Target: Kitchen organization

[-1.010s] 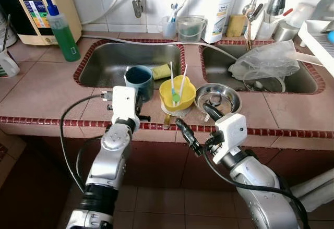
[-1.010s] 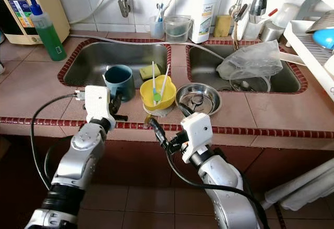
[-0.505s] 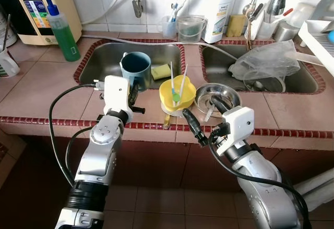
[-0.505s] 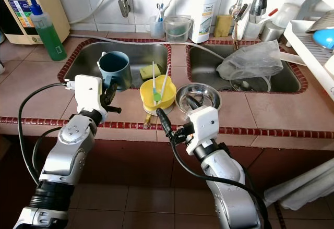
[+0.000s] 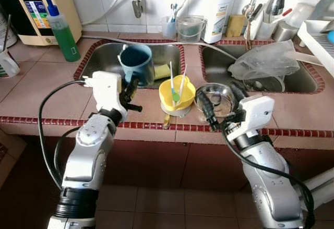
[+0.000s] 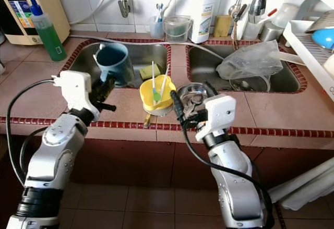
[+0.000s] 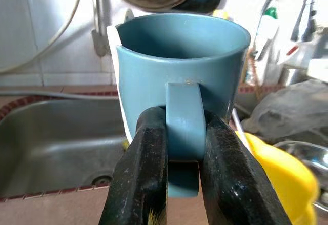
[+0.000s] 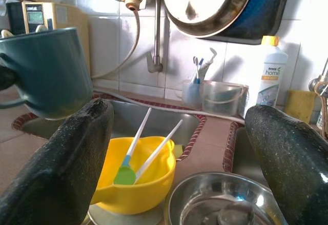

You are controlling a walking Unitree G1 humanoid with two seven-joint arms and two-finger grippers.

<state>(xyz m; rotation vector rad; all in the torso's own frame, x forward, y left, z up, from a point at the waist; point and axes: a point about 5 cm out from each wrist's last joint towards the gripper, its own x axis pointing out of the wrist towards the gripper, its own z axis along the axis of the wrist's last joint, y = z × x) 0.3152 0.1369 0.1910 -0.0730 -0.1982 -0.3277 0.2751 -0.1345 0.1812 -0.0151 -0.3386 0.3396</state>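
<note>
Left gripper (image 7: 179, 184) clamped on the handle of the blue mug (image 5: 135, 62), mug held up over the left sink basin (image 5: 104, 57), right gripper (image 8: 179, 148) spread wide just before the steel bowl (image 5: 216, 97), yellow bowl (image 5: 176, 94) beside it

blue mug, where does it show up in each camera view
Left eye view: blue ceramic mug upper centre-left, over the left sink.
Right eye view: upper left.
Left wrist view: centre, left gripper shut on its handle.
Right wrist view: left edge.
Shared landmark: yellow plastic bowl.
</note>
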